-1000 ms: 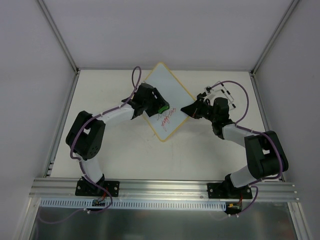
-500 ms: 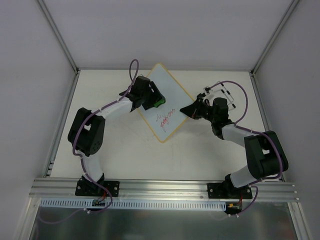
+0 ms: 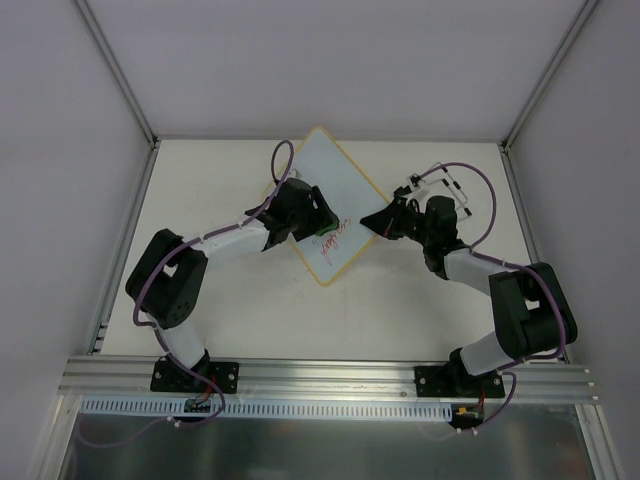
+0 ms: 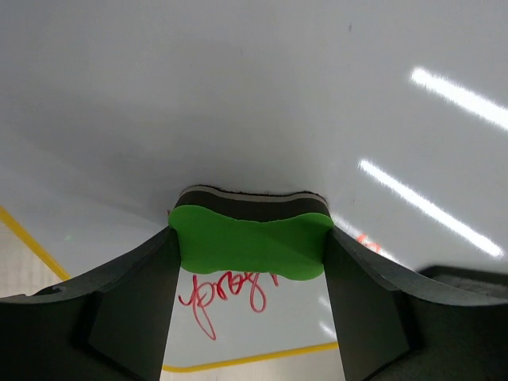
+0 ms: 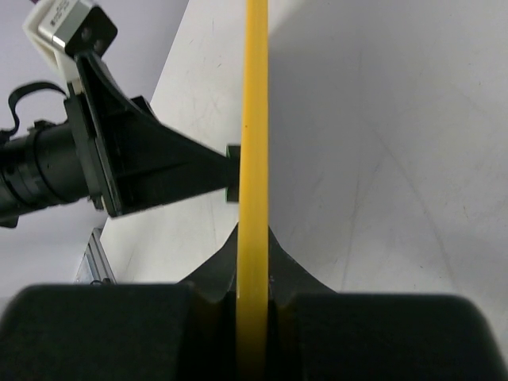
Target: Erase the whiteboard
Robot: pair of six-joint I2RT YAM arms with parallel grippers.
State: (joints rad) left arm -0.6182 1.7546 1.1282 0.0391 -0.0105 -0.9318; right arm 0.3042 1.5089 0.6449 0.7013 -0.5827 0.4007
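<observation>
The left end effector (image 3: 321, 222), clamped on the green eraser (image 4: 250, 244), has swept back down the whiteboard (image 3: 322, 170) onto the red writing (image 4: 226, 292), much of it unerased, while the right end effector (image 3: 373, 222) stays pinched on the board's edge at the far middle of the desk (image 3: 400, 295).

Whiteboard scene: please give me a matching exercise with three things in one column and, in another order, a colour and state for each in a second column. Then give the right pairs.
Column one:
1. eraser
2. whiteboard
3. handwriting

Column two:
A. red, on the board's near half
B. green, pinched between the fingers of the left gripper
C. white, its yellow edge clamped by the right gripper

Pairs: 1-B, 2-C, 3-A.
</observation>
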